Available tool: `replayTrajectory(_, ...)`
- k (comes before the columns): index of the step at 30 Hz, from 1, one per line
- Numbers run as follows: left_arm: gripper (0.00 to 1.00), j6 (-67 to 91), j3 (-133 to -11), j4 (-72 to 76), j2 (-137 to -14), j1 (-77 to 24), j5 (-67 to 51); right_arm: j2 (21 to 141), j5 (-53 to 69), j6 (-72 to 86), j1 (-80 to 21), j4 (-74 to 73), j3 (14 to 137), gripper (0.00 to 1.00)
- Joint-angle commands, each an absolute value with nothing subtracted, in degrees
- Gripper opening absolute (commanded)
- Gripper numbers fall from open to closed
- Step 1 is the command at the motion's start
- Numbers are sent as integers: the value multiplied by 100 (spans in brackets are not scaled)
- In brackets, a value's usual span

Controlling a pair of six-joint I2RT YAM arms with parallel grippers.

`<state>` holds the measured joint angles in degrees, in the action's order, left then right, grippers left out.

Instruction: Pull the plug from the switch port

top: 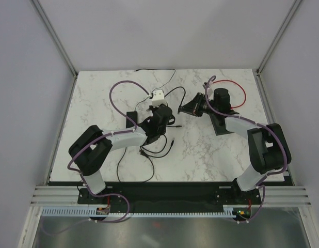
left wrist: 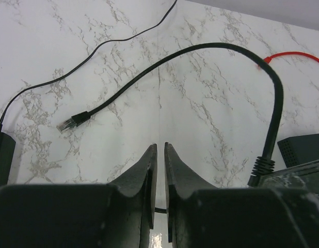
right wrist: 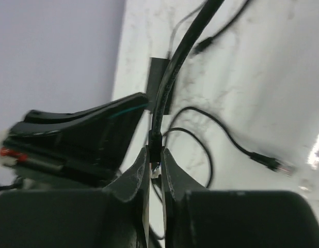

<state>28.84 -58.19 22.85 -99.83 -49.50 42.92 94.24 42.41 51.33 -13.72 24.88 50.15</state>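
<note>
The switch port is sitting in the edge of the flat black box [top: 220, 126], which is lying on the right part of the marble table [top: 97, 108], partly under the right arm. The port itself is too small to make out.

The plug [right wrist: 156, 168] is staying apart from this box, a little to its left above the table. The right gripper [right wrist: 155, 152] is holding it: the two fingers are pressing together on the black boot of the plug, and the clear tip is showing between them. From there the thick black cable [left wrist: 226, 46] is rising in an arch, and its other end [left wrist: 66, 124] is lying loose on the table.

The left gripper [left wrist: 160, 146] is hanging near the middle of the table. Its fingers are standing almost together, with only a narrow slit between them. A thin black wire [left wrist: 158, 209] is crossing the slit low down, and one cannot tell if it is pinched.

Farther out, a red cable [left wrist: 293, 54] is curving near the far right, and a black block [top: 158, 95] is lying to the left of the left gripper.
</note>
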Motion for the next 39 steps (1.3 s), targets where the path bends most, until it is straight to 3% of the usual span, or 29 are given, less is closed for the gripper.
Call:
replayTrajectory(1, 17, 2707, -6055, 2549, -10072, -4957, 4439, 9483, 3437, 3596, -1354, 810, 5440, 0)
replayTrajectory(10, 17, 2804, -6214, 2444, -10265, -4931, 4201, 10239, 2858, 2629, -1354, -280, 5835, 2)
replayTrajectory(19, 17, 2830, -6451, 2382, -10485, -4939, 3745, 10178, 2329, 2329, -1354, -738, 6003, 37)
replayTrajectory(21, 19, 2821, -6565, 2382, -10608, -4931, 3481, 10003, 2059, 2285, -1354, -843, 6029, 43)
replayTrajectory(23, 23, 2760, -6749, 2364, -10713, -4939, 3105, 9897, 1917, 2137, -1354, -1071, 6169, 57)
replayTrajectory(25, 24, 2734, -6872, 2364, -10872, -4931, 2796, 9783, 1671, 2039, -1293, -1265, 6362, 61)
replayTrajectory(34, 24, 2733, -7935, 2364, -11793, -4931, 2795, 9282, 1881, 2294, -36, -1248, 6539, 55)
replayTrajectory(35, 24, 2559, -8145, 2173, -11882, -4931, 359, 9229, 1890, 2329, 182, -1161, 6522, 55)
replayTrajectory(39, 24, 2558, -8595, 2171, -12242, -4931, -491, 9088, 1758, 2680, 658, -810, 6181, 57)
